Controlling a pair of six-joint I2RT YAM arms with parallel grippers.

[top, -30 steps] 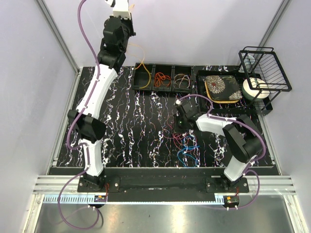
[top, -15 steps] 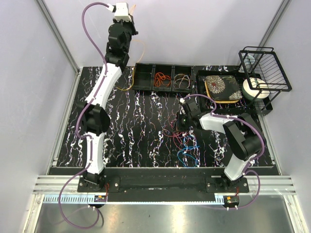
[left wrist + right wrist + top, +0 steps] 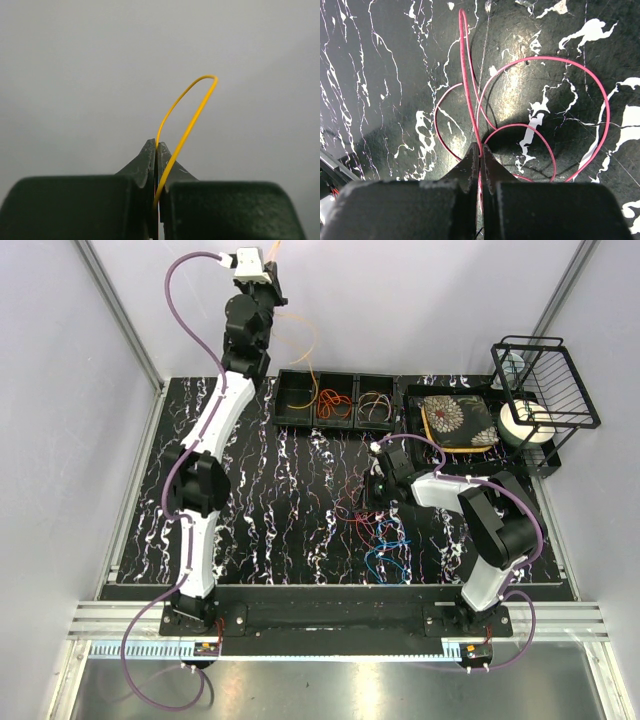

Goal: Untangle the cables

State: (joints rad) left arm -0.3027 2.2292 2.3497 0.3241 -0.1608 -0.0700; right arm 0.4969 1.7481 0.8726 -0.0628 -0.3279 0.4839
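Observation:
My left gripper (image 3: 272,260) is raised high against the back wall and is shut on a thin yellow cable (image 3: 197,107). In the left wrist view the cable loops up out of the shut fingertips of the left gripper (image 3: 157,145). In the top view the yellow cable (image 3: 313,360) hangs down towards the left compartment of the black tray (image 3: 300,422). My right gripper (image 3: 480,148) is down at the table, shut on a red cable (image 3: 466,75) from the tangled pile (image 3: 380,535). More red loops (image 3: 600,105) lie around it. A blue cable (image 3: 385,560) sits at the pile's near end.
The tray's middle compartment holds orange-red cables (image 3: 333,400) and its right one mixed cables (image 3: 375,405). A floral plate (image 3: 458,422), a white roll (image 3: 525,420) and a black wire rack (image 3: 545,375) stand at the back right. Grey walls close off the back and sides.
The left arm has moved sideways and swung the yellow cable; its hanging end went left of the tray and is now back over it. The right gripper shifted slightly at the pile.

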